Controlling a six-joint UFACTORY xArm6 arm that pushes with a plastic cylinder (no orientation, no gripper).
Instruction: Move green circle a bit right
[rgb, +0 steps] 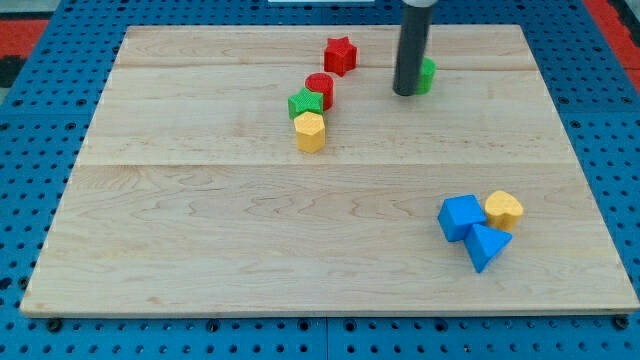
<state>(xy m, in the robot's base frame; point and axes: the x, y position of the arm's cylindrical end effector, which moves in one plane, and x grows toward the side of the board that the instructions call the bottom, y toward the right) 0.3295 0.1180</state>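
My tip (405, 93) touches green circle (427, 75) on its left; red star (340, 55) further left; no fingers, holds nothing

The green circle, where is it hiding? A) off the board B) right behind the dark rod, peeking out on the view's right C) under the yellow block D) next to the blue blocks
B: only a sliver of the green circle shows, just to the view's right of my tip, near the board's top edge and far from the blue blocks.
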